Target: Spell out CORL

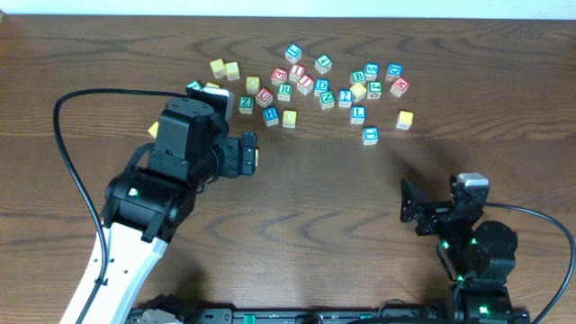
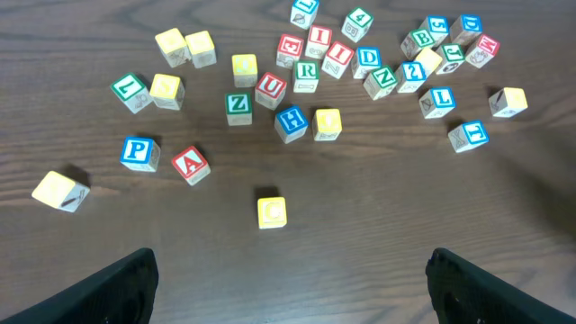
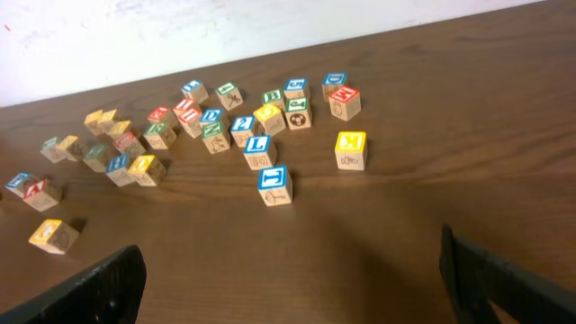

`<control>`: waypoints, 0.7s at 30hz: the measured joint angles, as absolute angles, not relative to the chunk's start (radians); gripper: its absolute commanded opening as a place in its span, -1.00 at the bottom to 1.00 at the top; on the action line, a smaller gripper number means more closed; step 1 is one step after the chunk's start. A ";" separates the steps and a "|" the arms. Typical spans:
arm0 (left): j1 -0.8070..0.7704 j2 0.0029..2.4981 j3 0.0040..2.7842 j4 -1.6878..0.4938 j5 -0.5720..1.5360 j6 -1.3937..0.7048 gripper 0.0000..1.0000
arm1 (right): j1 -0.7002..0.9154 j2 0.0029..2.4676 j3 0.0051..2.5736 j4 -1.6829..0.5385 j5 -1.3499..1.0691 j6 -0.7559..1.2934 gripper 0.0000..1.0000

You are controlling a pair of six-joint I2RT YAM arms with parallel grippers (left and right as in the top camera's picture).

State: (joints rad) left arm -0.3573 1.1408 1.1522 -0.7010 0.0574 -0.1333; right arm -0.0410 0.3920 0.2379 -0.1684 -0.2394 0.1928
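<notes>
Before left end effector [image 2: 290, 286], C block [image 2: 272, 211]

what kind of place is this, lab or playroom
Most likely a robotics lab bench: two cabled robot arms mounted at a wood-grain table, a bare white wall behind, alphabet blocks scattered about.

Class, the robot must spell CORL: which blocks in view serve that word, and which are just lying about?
Needed: yellow C block; green R block; blue L block. No O is legible.
Lying about: blue P block; red A block; green Z block; blue H block.
</notes>
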 measured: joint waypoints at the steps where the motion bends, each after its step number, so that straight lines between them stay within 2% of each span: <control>1: -0.357 1.141 1.152 -0.697 0.057 -0.133 0.87 | -0.041 0.408 0.250 -0.167 -0.239 0.193 0.99; 21: -0.357 1.141 1.152 -0.696 0.057 -0.133 0.87 | -0.041 0.694 0.477 -0.221 -0.365 0.178 0.99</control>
State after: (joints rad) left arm -0.3573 1.1408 1.1522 -0.6964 0.0574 -0.1333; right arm -0.0410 0.6937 0.4767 -0.2207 -0.3649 0.1776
